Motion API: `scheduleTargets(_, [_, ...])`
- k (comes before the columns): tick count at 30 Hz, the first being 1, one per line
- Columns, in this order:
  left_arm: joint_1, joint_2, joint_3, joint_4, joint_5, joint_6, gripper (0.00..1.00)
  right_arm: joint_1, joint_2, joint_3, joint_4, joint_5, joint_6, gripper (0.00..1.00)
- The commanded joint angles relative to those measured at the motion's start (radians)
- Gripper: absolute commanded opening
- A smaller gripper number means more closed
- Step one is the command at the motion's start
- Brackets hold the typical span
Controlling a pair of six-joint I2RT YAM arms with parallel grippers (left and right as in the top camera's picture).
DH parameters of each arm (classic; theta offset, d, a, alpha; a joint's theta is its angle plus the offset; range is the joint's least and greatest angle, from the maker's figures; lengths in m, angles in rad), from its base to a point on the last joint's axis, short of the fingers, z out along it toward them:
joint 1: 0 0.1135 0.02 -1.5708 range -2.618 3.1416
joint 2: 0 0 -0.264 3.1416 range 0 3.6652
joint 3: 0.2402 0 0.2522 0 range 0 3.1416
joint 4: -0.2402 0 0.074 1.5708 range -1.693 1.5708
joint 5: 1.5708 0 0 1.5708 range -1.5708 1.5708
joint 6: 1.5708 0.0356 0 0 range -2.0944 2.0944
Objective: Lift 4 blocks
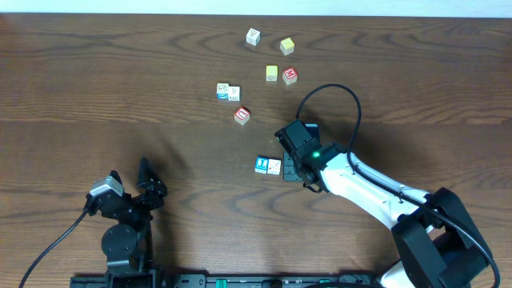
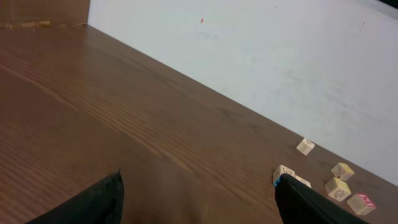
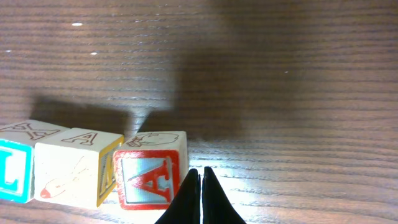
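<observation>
- overhead view: every block in sight sits on the table and none is raised. my judgement is that no lift is under way, and the pictures do not tell how many of the four are already done.
- far side: a white-faced block, then a red v block just beside a yellow-faced block (the yellow one is not wanted). nearer, a red u block stands alone.
- nearest row: a blue-faced block touches a white-topped block, with the right claw over the row's right end.
- right wrist view: the right claw's jaws are pressed together and grip nothing. their tips stand just right of a red-framed a block; whether they brush its corner i cannot tell.
- left claw: spread wide, empty, well apart from all the blocks.
- left to do, as i judge it: the right claw must open and straddle a block before any lift.
</observation>
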Motion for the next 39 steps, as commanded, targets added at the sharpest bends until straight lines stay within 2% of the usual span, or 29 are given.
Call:
scheduleTargets(1, [-0.004,-0.006,-0.021,-0.037,-0.009,0.006,0.79,0.006,0.001,0.015,0.0,0.0,0.019,0.02])
scheduleTargets(39, [-0.004,-0.006,-0.021,-0.037,-0.009,0.006,0.79,0.031,0.001,0.014,0.01,-0.024,0.032,0.01])
